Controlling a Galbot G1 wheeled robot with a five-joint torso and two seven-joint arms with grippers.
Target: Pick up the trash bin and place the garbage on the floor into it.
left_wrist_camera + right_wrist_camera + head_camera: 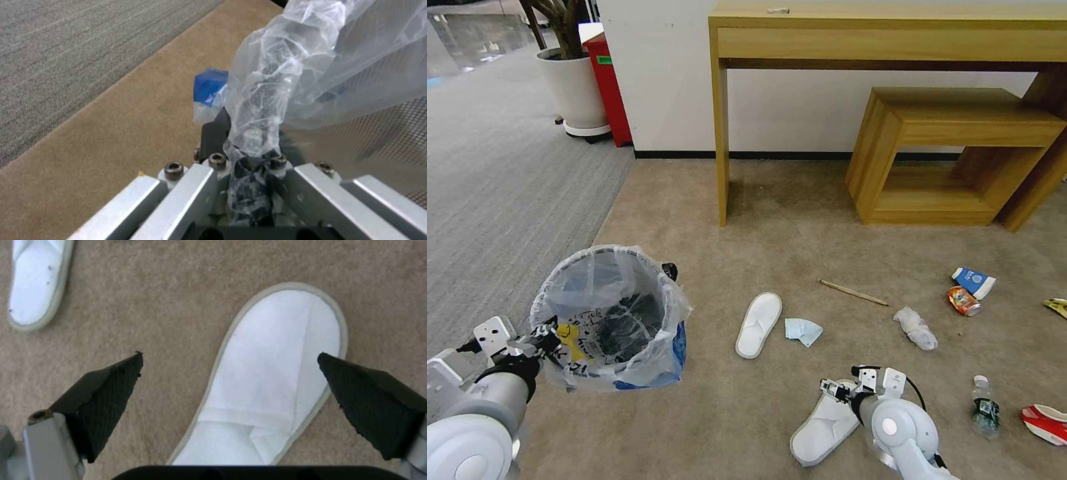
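Observation:
The trash bin (607,313), dark with a crinkled clear bag (285,66), is at the left on the beige floor (800,200). My left gripper (550,337) is shut on its near rim, and the bagged rim is pinched between the fingers (213,133). My right gripper (844,390) hangs open just above a white slipper (827,423), whose toe (276,373) lies between the spread pads (111,390). A second slipper (758,325) lies farther ahead. A stick (854,292), tissue wad (916,328), blue-white cup (974,282), crushed can (964,301), bottle (985,407) and red-white cup (1046,423) are scattered on the right.
A wooden desk (887,33) and a low wooden bench (954,153) stand against the white wall ahead. A potted plant (574,87) and a red box (608,87) stand at the back left, beside the grey ribbed carpet (500,180). A pale blue tissue (802,331) lies by the far slipper.

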